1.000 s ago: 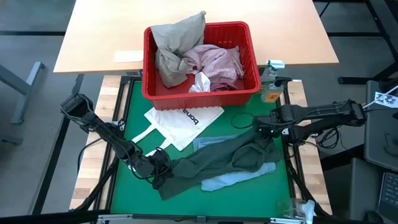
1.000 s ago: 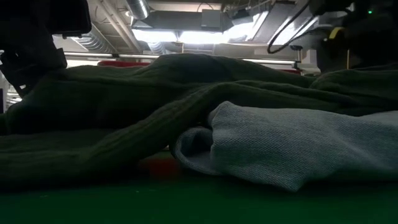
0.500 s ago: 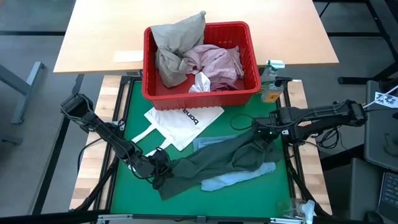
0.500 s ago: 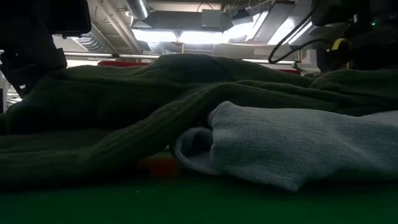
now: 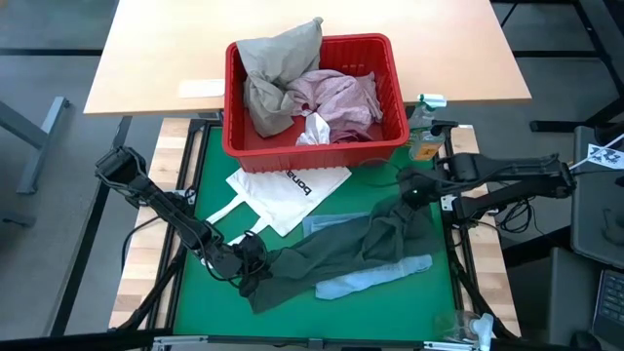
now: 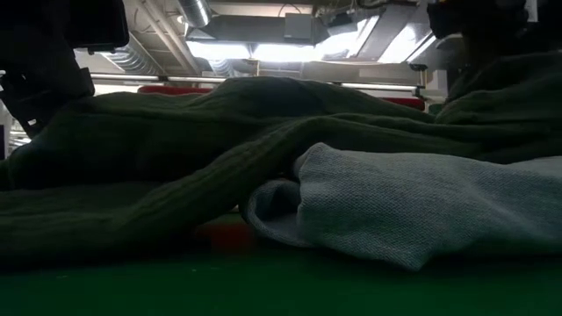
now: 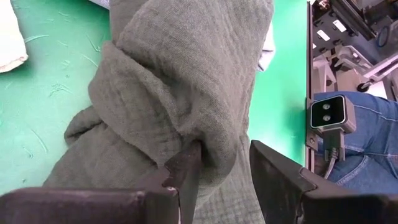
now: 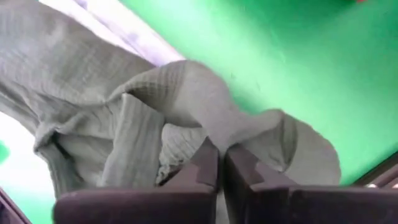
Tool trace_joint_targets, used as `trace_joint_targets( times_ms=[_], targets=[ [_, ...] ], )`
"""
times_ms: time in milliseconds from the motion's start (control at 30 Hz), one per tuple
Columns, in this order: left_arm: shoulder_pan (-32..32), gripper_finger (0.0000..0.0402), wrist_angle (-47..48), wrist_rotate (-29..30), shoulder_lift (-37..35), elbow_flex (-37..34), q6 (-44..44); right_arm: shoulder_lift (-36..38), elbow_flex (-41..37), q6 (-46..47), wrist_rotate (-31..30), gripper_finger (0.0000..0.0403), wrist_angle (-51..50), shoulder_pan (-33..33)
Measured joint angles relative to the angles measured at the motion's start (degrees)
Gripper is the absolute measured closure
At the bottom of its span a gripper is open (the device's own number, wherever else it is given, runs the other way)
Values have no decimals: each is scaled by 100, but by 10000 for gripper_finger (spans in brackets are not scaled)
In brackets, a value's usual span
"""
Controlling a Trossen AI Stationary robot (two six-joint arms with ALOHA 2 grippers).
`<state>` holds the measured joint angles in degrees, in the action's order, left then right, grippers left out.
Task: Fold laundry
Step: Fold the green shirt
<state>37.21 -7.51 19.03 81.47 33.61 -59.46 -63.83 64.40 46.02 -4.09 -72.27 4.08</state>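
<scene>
A dark grey-green garment (image 5: 331, 252) lies crumpled across the green mat (image 5: 210, 156), partly over a light blue garment (image 5: 375, 276). In the low view the dark garment (image 6: 202, 140) drapes over the light blue one (image 6: 421, 202). My left gripper (image 5: 249, 265) is at the dark garment's left end, closed on a thick bunch of it. My right gripper (image 5: 412, 200) is above its right end, shut on a raised fold. Beige, pink and white pieces sit in the red basket (image 5: 234, 97) at the far side. My left gripper has a thick bunched fold (image 7: 217, 146) at the garment's left end between its two fingers (image 7: 186, 165), coming in at a downward slant. That end rests on the mat, slack. My right gripper pinches a raised fold (image 8: 211, 127) of the garment's right part between its shut fingertips (image 8: 208, 162), from above, pointing steeply down. The fold is lifted off the mat; the cloth below it hangs down to the part still lying there.
A white tote bag (image 5: 288, 190) with black lettering lies flat on the mat between the basket and the garments. A spray bottle (image 5: 424, 127) stands at the mat's far right corner. A black cable hangs in a loop from the right gripper. A wooden table (image 5: 166, 58) lies beyond.
My right gripper has shut on the dark garment's right part and risen, drawing that fold up and toward the far edge. This uncovers more of the light blue garment. The garment's left end has stayed where it was.
</scene>
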Motion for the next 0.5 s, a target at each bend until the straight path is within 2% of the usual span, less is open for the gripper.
trace_joint_targets(
  times_ms=[167,333,433,500],
  targets=[
    [0,270,0,0,0,0,-2,0,151,-19,-267,387,-237,0],
    [0,270,0,0,0,0,-2,2,44,31,-1279,397,-1517,0],
    [0,270,-2,0,0,2,-2,2,-242,155,-1279,390,-1776,0],
    [0,270,-3,0,0,2,-2,-1,-473,150,-1011,388,-1727,2]
  ],
)
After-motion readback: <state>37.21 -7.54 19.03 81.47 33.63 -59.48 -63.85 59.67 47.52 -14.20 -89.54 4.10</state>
